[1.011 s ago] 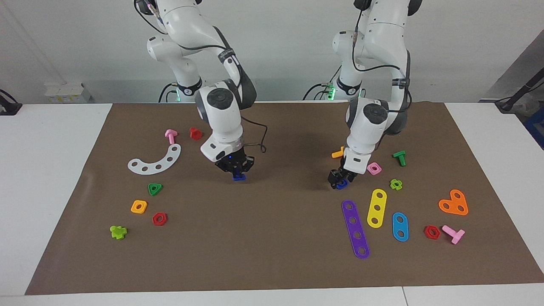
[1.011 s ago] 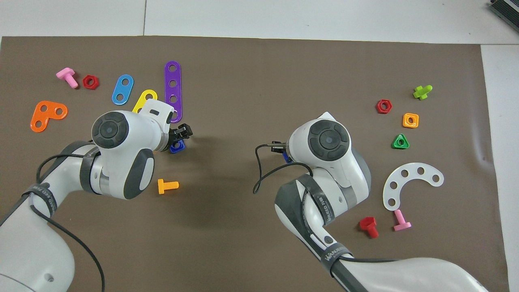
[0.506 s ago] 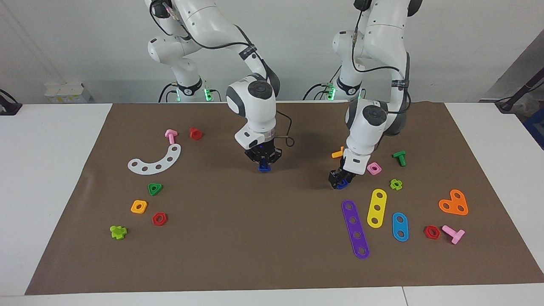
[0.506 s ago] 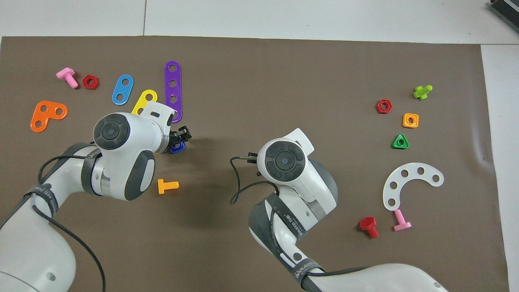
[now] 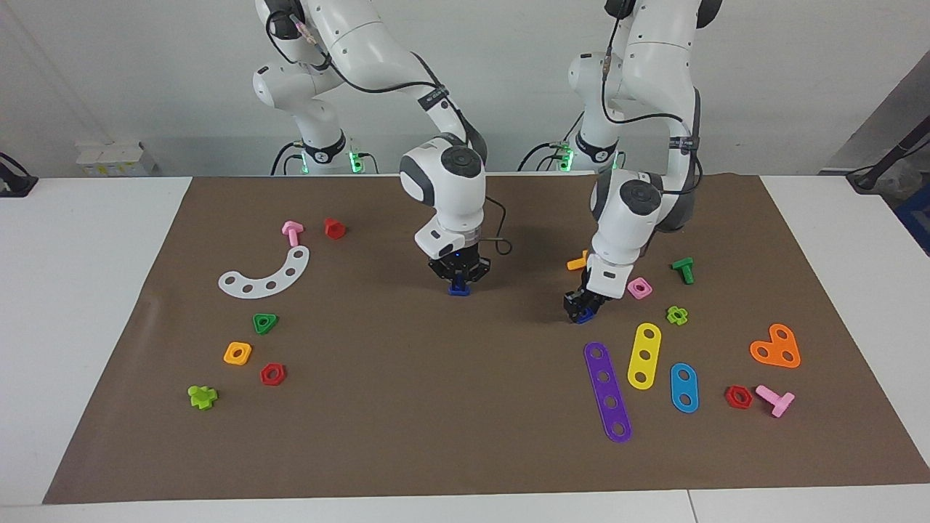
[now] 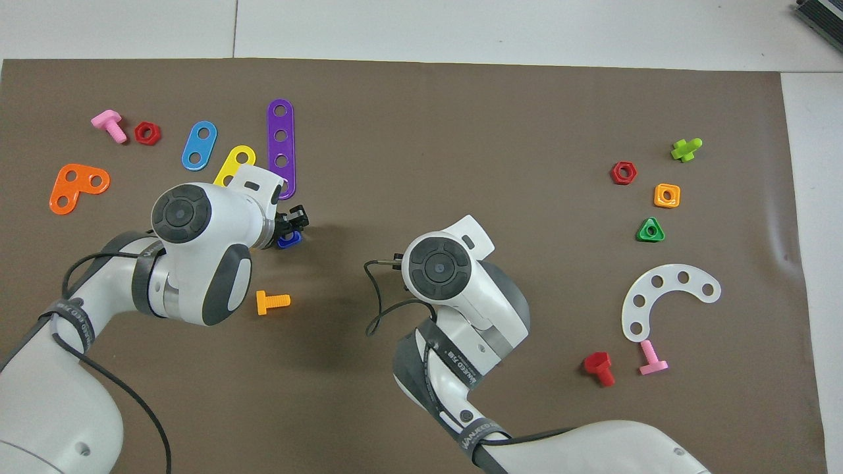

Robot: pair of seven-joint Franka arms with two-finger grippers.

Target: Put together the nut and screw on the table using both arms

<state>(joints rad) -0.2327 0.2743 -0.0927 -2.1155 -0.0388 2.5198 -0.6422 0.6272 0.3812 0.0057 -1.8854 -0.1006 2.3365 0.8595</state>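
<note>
Dark-blue nut (image 5: 458, 289) hangs clamped in the right pincer (image 5: 458, 282) over the desk (image 5: 407, 407) centre; at its 3 o'clock in the facing view, the left pincer (image 5: 583, 310) is closing on the screw (image 5: 585, 315)

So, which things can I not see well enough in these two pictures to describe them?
- Right gripper and the held blue piece: hidden in the overhead view under the right arm's own wrist.
- Other blue piece: half covered by the left gripper in both views; too small to tell whether it is the nut or the screw.
- Held blue piece, facing view: unclear whether it touches the mat.
</note>
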